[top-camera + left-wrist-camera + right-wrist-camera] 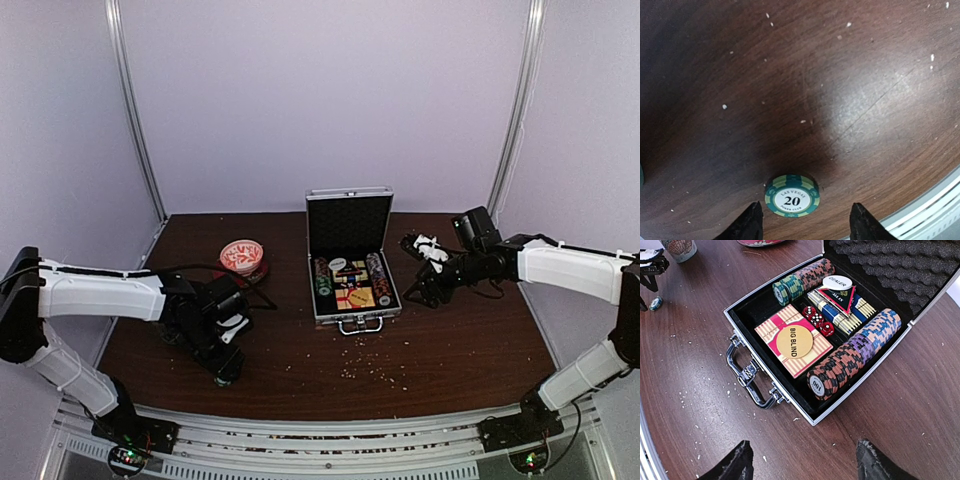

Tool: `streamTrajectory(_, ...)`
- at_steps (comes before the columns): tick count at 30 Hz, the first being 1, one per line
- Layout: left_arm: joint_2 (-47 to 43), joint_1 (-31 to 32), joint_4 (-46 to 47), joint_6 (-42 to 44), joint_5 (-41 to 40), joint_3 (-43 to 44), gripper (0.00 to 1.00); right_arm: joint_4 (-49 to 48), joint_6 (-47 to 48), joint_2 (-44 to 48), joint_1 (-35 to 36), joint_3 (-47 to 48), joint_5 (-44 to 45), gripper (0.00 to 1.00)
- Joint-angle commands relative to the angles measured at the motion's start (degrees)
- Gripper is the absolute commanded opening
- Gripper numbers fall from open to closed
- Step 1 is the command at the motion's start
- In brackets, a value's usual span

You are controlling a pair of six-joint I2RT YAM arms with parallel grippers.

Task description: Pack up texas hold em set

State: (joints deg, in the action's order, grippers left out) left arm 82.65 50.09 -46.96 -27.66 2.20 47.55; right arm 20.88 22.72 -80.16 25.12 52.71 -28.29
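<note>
DESK: What are the jaws doing?

PHOTOGRAPHER: The left gripper [807, 226] hangs low over the brown table [850, 90] with its jaws apart. A green "20" chip [792, 196] lies flat on the wood at 12 o'clock from the gap. It sits hard by the finger at 9 o'clock, and from this angle I can't judge whether they touch. The finger at 3 o'clock is plainly off it.

DESK: And the right?

PHOTOGRAPHER: The right gripper [805, 465] is spread too, with nothing between its fingers [740, 464]. At 12 o'clock from it lies the silver case [862, 375], lid raised and handle [747, 375] facing the camera.

DESK: Contents?

PHOTOGRAPHER: A red-yellow card box [771, 330] carries the yellow disc [794, 341] (lettered BIG BLIND). The red dice [817, 320] are just beside it at 1 o'clock. The chip rows [855, 355] line two walls, and a white dealer button [837, 282] lies near the far one.

DESK: The overhead?

PHOTOGRAPHER: The case is mid-table, with a red-and-white bowl [242, 257] at 9 o'clock from it. The left gripper is at 8 o'clock and the right at 3.
</note>
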Motion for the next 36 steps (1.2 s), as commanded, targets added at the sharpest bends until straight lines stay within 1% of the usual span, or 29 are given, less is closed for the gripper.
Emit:
streamTrajectory(1,2.06,0.74,0.64,-1.06,-1.44,-0.62,0.60,-0.76,0.69,-0.76,-0.30,-0.26,-0.43,0.71)
streamTrajectory(4,3.03,0.72,0.64,-1.13,-2.26,-0.53,0.60,-0.58,0.94,-1.00,-0.30,-0.24,-0.51,0.72)
streamTrajectory(11,4.73,0.85,0.66,-1.26,-3.24,-0.54,0.55,-0.25,1.23,-1.64,-0.25,-0.15,-0.62,0.72)
streamTrajectory(29,6.95,1.26,0.64,-0.91,-2.64,-0.66,0.44,1.15,2.32,-3.86,-0.25,0.73,-1.38,0.72)
streamTrajectory(36,7.51,1.60,0.32,-0.99,-3.02,-0.45,0.43,1.42,2.44,-4.21,-0.25,0.86,-1.49,0.72)
